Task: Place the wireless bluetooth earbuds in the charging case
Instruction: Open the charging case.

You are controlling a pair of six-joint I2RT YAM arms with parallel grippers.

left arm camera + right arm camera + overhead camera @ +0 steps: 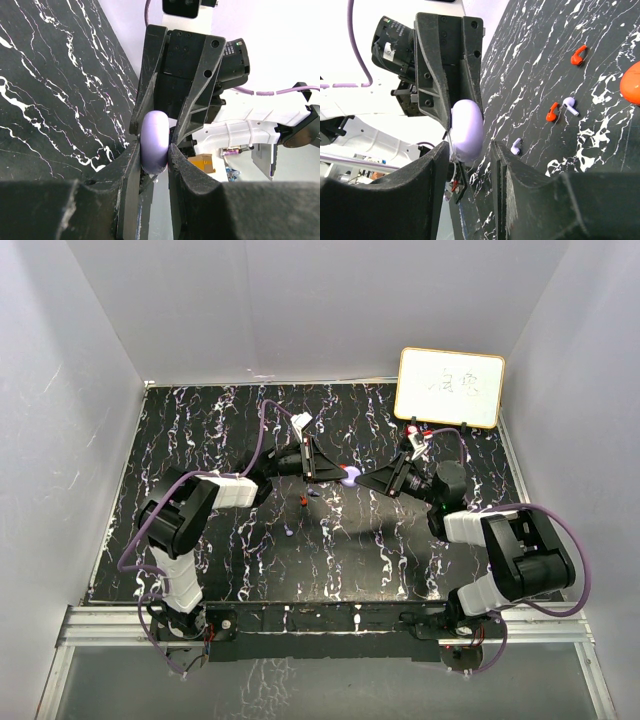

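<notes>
The pale purple charging case (349,477) hangs above the middle of the table, and my left gripper (339,475) is shut on it from the left. In the left wrist view the case (154,135) is pinched between both pads. My right gripper (360,480) meets it from the right. Its jaws straddle the case (466,127), one finger touching and a thin gap at the other. On the table below lie the earbuds: a red one (578,55), a second red one (552,112), a purple one (570,105) and a second purple one (516,146).
A round orange-red case (632,89) shows at the right edge of the right wrist view. A small whiteboard (450,387) stands at the back right. Grey walls enclose the black marbled table (200,440) on three sides.
</notes>
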